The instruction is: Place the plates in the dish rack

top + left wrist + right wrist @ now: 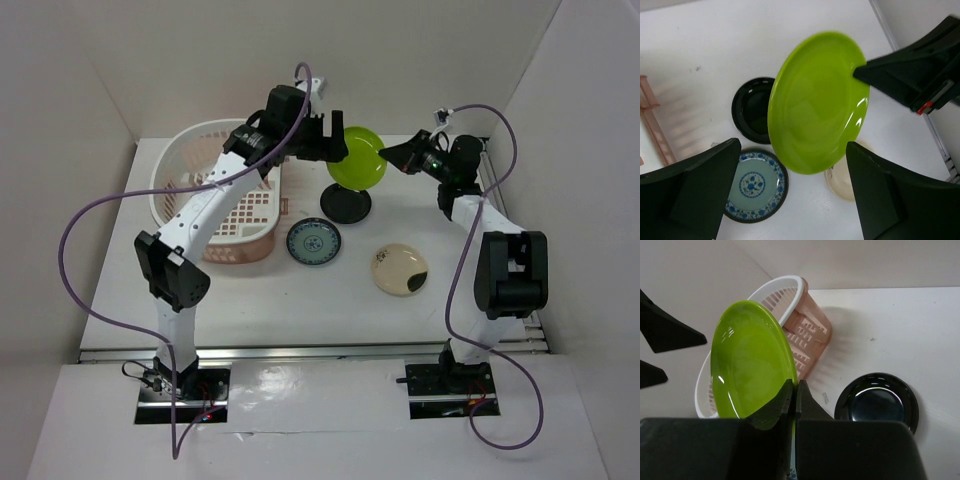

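Right jaws grip the lime green plate (357, 157); left jaws gape just beside it

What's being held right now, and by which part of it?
The right gripper pinches the round lime green plate at its rim. The left gripper is open near the plate, holding nothing.

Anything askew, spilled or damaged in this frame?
Nothing broken or spilled. Only the lime green plate stands on edge in mid-air, pinched at its rim by the right pincer; the left pincer is open near it.
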Robot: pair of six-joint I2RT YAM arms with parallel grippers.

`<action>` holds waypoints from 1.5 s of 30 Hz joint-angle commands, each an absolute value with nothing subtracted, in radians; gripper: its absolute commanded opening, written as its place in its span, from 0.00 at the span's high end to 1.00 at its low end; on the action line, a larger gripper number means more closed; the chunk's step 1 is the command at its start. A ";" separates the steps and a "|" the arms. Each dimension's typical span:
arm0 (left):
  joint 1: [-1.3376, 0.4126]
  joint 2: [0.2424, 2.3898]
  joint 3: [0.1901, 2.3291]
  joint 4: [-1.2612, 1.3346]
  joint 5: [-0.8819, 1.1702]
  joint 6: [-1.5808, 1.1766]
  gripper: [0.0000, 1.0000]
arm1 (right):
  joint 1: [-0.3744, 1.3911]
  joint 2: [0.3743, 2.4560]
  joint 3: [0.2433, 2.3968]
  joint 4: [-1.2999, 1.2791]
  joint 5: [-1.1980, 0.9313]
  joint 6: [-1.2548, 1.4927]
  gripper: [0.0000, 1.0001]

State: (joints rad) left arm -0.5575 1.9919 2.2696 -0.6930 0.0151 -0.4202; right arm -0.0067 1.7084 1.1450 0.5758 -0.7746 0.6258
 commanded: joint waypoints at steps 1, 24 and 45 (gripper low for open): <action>-0.560 1.887 2.146 -0.531 0.060 -0.414 0.00 | -0.017 1.690 1.193 0.687 -0.836 0.669 1.00; -0.578 1.893 2.105 -0.508 -0.015 -0.380 0.97 | 0.046 1.767 1.259 0.793 -0.930 0.775 1.00; -0.543 1.743 1.948 -0.372 -0.724 -0.094 1.00 | 0.044 1.959 1.371 0.655 -0.798 0.747 0.00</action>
State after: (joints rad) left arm -0.5694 1.8149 1.9965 -0.5014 -0.5430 -0.2050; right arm 0.0479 1.9228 1.3144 0.6765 -0.8200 0.7612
